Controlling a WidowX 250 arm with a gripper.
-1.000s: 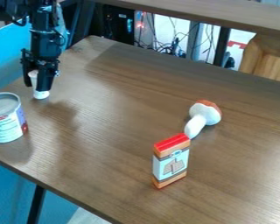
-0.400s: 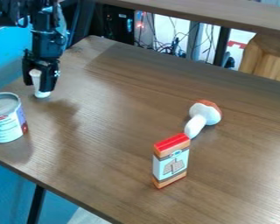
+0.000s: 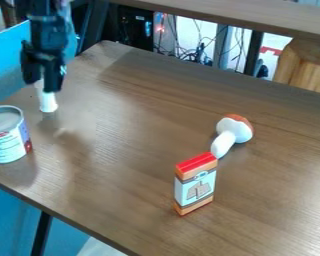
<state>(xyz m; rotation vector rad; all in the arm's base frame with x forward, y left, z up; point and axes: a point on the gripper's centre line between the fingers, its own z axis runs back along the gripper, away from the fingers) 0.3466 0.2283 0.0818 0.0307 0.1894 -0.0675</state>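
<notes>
The black gripper (image 3: 42, 87) is at the top of the white object (image 3: 48, 102), which stands upright on the brown surface (image 3: 132, 145) near the can (image 3: 7, 137); whether it grips the object or stands open around it, I cannot tell. Well apart from them, the mushroom (image 3: 233, 131) lies just behind the upright box (image 3: 195, 186)

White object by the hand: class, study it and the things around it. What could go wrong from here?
The white object stands upright and narrow right at the hand, so a small sideways nudge might topple it. The can stands near the edge of the table; a bump could send it off. The slim box stands on end and might tip if knocked.
</notes>
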